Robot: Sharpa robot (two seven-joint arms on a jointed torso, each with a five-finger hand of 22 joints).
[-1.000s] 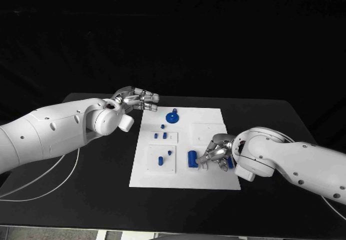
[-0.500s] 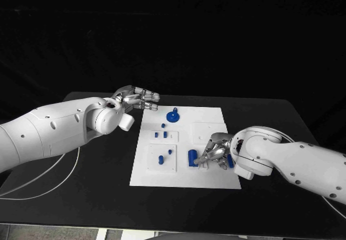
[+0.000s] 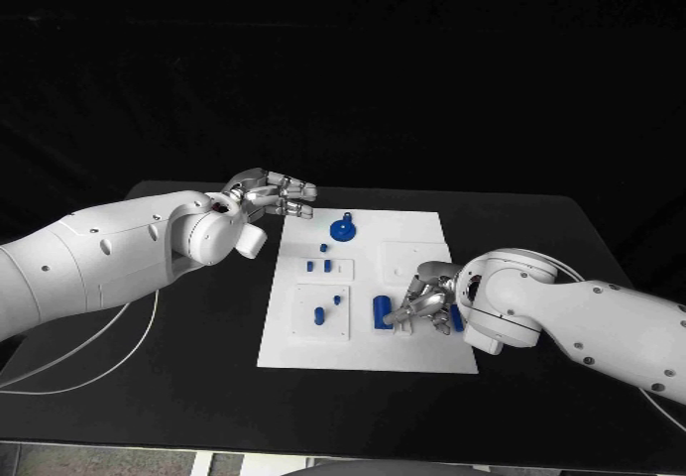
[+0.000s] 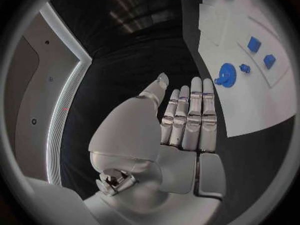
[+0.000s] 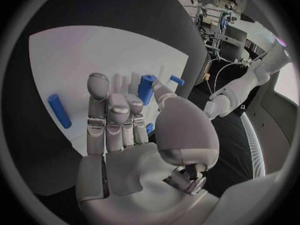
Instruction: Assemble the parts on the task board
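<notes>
Over the last second almost nothing moved. Your right hand [image 3: 423, 300] stayed low over the task board [image 3: 414, 236]'s near right part, fingers apart, beside a blue cylinder [image 5: 146, 89], not gripping. Your left hand [image 3: 272, 194] hung empty at the far left corner, so assembly had not advanced.

From my end the table [image 3: 572, 258] looks matt black, the task board [image 3: 414, 238] flat matt white, like plastic sheet. Parts [image 3: 342, 231] look like smooth blue plastic. Both arms have glossy white shells; the left hand [image 4: 187, 120] and right hand [image 5: 115, 120] look like brushed silver metal.
</notes>
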